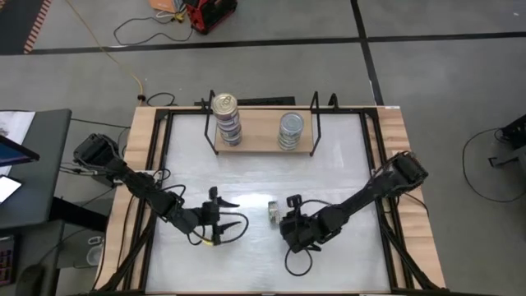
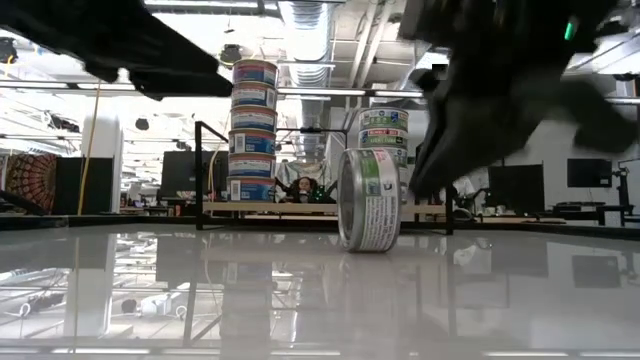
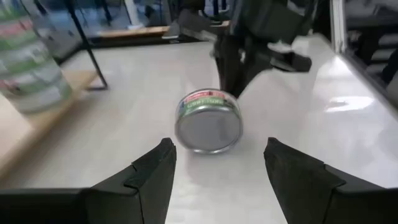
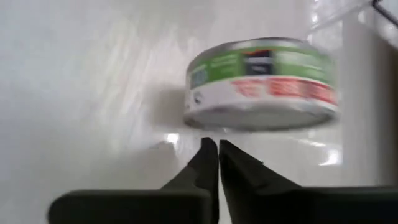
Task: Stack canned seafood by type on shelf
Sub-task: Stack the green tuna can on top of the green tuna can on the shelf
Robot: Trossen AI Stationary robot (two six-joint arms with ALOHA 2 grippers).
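On the white table, one green-labelled tin is standing on its edge between both grippers. Right gripper is sitting just beside it, jaws closed, holding nothing. Left gripper is waiting nearby, jaws open. Two tin stacks are resting on the shelf.

This is a robotics lab or workshop in an open industrial hall. The grey concrete floor carries dark tape lines, a yellow cable and a red tool case. Exposed ducts and pipes run under the ceiling. Dark monitors stand behind the white bench, with a side desk alongside.
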